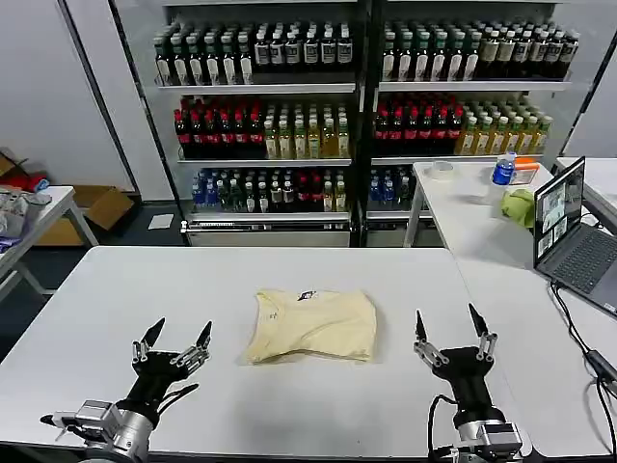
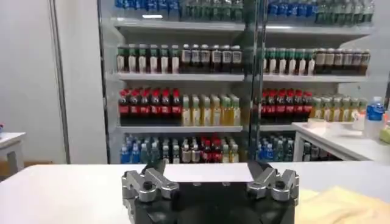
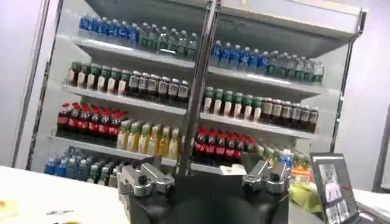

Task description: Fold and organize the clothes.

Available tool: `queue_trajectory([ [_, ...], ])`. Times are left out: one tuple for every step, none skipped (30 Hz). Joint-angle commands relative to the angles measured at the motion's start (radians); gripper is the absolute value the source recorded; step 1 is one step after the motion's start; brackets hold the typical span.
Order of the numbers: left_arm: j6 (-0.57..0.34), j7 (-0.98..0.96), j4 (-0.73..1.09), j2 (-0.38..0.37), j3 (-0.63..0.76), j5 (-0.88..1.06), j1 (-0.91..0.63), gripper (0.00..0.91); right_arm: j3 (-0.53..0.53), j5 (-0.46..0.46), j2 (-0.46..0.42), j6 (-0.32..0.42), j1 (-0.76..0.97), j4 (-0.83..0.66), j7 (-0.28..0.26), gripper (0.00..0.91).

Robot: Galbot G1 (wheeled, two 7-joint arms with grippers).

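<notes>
Shirt: T-shirt (image 1: pixel 311 324), cream, lies folded into a rough rectangle on the white table (image 1: pixel 116 289), somewhat right of midway between the table's left and right edges and a little nearer the near edge than the far one. Small dark label at the neck, on the side toward the far edge. In the left wrist view a corner of it (image 2: pixel 341 204) shows on the tabletop.

Left gripper: left gripper (image 1: pixel 175 343) sits over the near edge of the table, toward the near left corner, fingers pointing up and spread wide, nothing between them. Well apart from the shirt. In its own wrist view (image 2: pixel 210 182) the two finger bases stand apart with a bare gap.

Right gripper: right gripper (image 1: pixel 449 334) sits over the near edge toward the near right corner, fingers up and splayed, released, nothing held. Also clear of the shirt. Wrist view (image 3: pixel 204 179) shows the finger bases apart.

Side table: second white table (image 1: pixel 463 207) beyond the far right corner carries a laptop (image 1: pixel 571 231), lid raised, a blue-capped bottle (image 1: pixel 502 170) and a yellow-green cloth (image 1: pixel 519 206).

Background: shelves (image 1: pixel 357 87) of drink bottles stand behind the far edge; a cardboard box (image 1: pixel 96 210) on the floor at far left.
</notes>
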Motion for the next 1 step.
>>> queue_trajectory([
  [0.004, 0.004, 0.002, 0.003, 0.001, 0.002, -0.002, 0.907, 0.002, 0.032, 0.002, -0.019, 0.009, -0.005, -0.001, 0.907],
])
